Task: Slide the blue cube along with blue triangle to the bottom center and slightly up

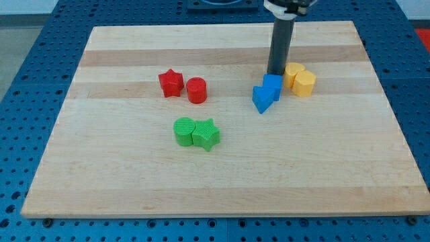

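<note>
On the pale wooden desk [101,181], start at the view's left: a red star-shaped block [170,83] and a red cylinder block [196,90] sit just beside each other, and below them a green cylinder-like block [183,131] touches a green star-shaped block [207,134]. None of these lie in your way.

Right of centre you find the task's pair, the blue triangle block [262,98] touching the blue cube block [273,87], both in the upper half of the desk. My tip [275,72] stands at the cube's upper edge, seemingly touching it. That placement makes sense: from behind, a push drives both blues together toward the view's bottom centre.

There is no pincer on this arm to open or close.

Just right, two yellow blocks [299,79] sit close to the cube.
</note>
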`<state>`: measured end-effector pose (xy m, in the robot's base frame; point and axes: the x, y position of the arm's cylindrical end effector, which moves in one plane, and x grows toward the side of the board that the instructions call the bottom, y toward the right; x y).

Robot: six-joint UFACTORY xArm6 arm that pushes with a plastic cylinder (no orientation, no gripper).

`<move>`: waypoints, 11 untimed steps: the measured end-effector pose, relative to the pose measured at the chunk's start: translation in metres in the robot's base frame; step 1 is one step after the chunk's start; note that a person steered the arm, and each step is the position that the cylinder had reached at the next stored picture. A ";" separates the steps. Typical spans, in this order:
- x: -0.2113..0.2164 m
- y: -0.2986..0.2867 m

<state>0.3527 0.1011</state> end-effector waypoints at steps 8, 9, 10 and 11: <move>0.111 -0.022; 0.120 -0.022; 0.128 -0.022; 0.136 -0.022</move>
<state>0.4884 0.0788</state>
